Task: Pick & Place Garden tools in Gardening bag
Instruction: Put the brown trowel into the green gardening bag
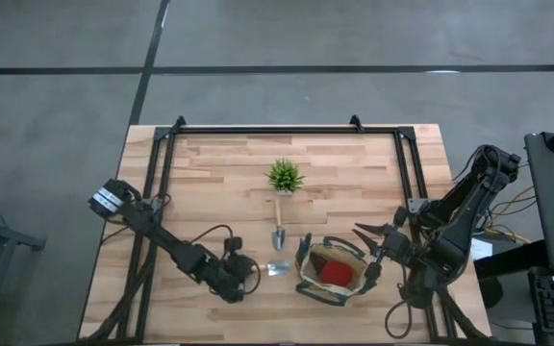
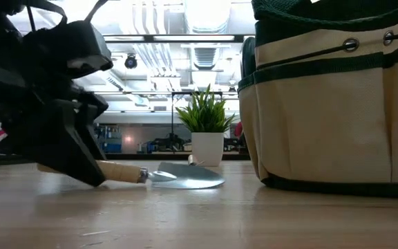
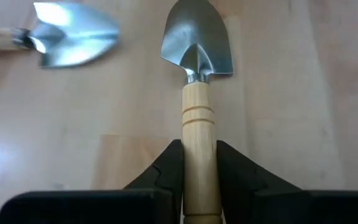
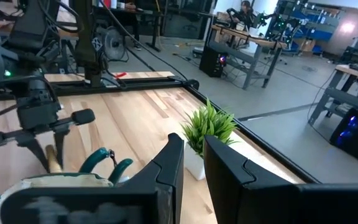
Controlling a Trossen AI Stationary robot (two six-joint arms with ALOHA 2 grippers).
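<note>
A silver trowel with a wooden handle (image 3: 197, 74) lies on the table left of the olive-tan gardening bag (image 1: 306, 281), and my left gripper (image 3: 199, 149) is shut on its handle. A second trowel (image 1: 278, 229) lies flat farther back, its handle toward the potted plant (image 1: 284, 176). A red item (image 1: 335, 272) sits inside the bag, and the bag's own teal carrying handles (image 4: 107, 160) stick up at its mouth. My right gripper (image 4: 192, 146) hovers at the bag's right side, narrowly open, with nothing seen between the fingers. My left gripper pinches the wooden handle (image 3: 199, 134) between its two fingers, back from the grooved end near the blade. The fingers slant down from the table's left and lie along the handle. The trowel's blade (image 2: 185, 176) rests on the table.
The small spiky plant in its white pot (image 2: 206, 131) stands at the table's middle back. A black frame (image 1: 277, 132) runs along the table's far and side edges. Bare wood lies between the held trowel and the bag.
</note>
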